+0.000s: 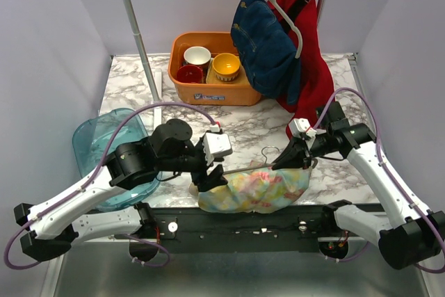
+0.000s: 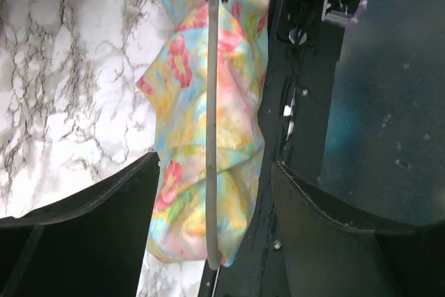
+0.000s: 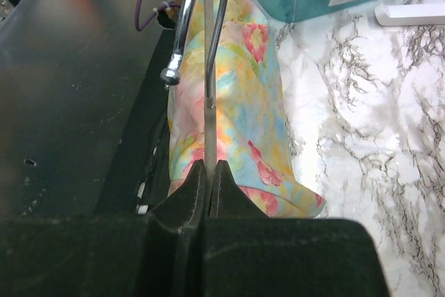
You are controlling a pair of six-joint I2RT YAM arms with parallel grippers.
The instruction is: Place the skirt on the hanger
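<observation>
There's the skirt [image 1: 254,191], pastel yellow and blue with pink flowers, on a grey hanger [image 2: 212,137]; under the skirt a white marble table [image 1: 257,126] veined dark, behind it an orange bin [image 1: 240,94].

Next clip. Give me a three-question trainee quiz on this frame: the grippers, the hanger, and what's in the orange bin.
1. True or false: the right gripper is shut on the hanger.
2. How many bowls are in the orange bin? A two, B three, C five.
3. Fill in: the left gripper has its jaws ____, with the skirt between them.
Key: 1 true; 2 B; 3 open.
</observation>
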